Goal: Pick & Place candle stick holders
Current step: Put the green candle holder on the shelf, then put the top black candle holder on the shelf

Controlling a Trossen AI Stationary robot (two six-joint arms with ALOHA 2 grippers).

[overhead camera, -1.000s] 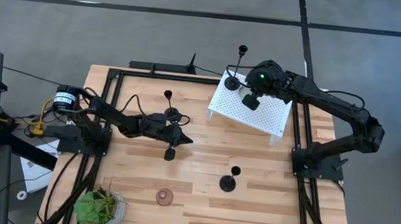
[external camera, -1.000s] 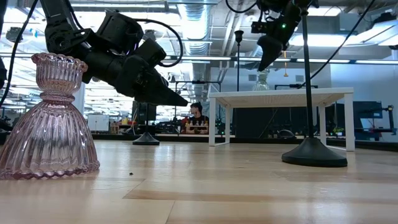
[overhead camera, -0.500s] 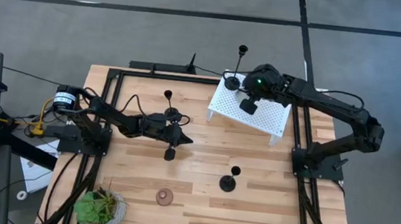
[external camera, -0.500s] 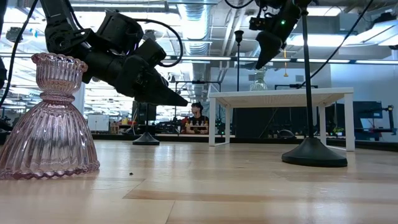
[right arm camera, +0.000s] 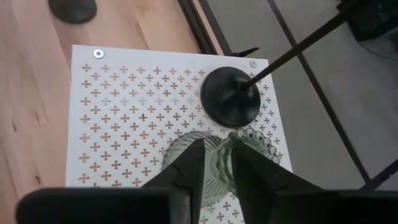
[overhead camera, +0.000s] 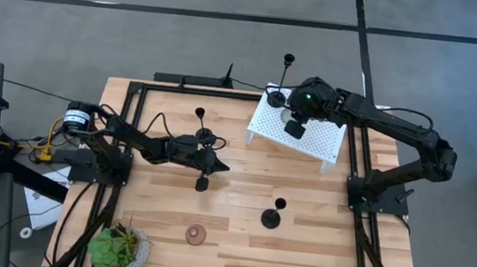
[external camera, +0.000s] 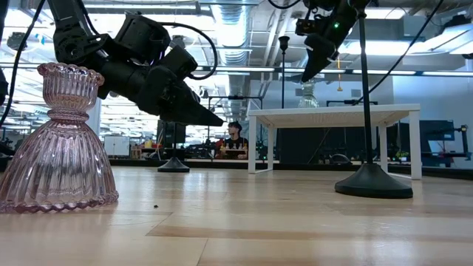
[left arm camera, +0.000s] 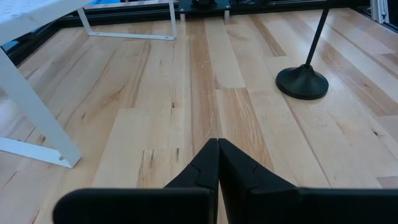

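A grey-green squat holder (right arm camera: pixel 258 146) stands on its base on the white perforated stand (overhead camera: pixel 309 139), next to a tall black holder (right arm camera: pixel 229 96). My right gripper (right arm camera: pixel 217 152) hovers just above the grey-green one (external camera: pixel 310 94), fingers slightly open on either side of its top. A second tall black holder (overhead camera: pixel 271 218) stands right of centre and a third (overhead camera: pixel 205 136) stands by my left arm. The pinkish squat holder (overhead camera: pixel 197 234) stands near the front edge. My left gripper (overhead camera: pixel 222 166) is shut and empty, above the table's middle.
A small green potted plant (overhead camera: pixel 118 247) sits at the near left corner. A black frame rail (overhead camera: pixel 356 155) runs along the table's right side, beside the stand. Mostly bare wood lies between the stand and the near edge. A person (external camera: pixel 235 137) shows far behind the table.
My right gripper has gone up a little from the grey-green holder, which stays standing on the white stand. My left arm has kept still.
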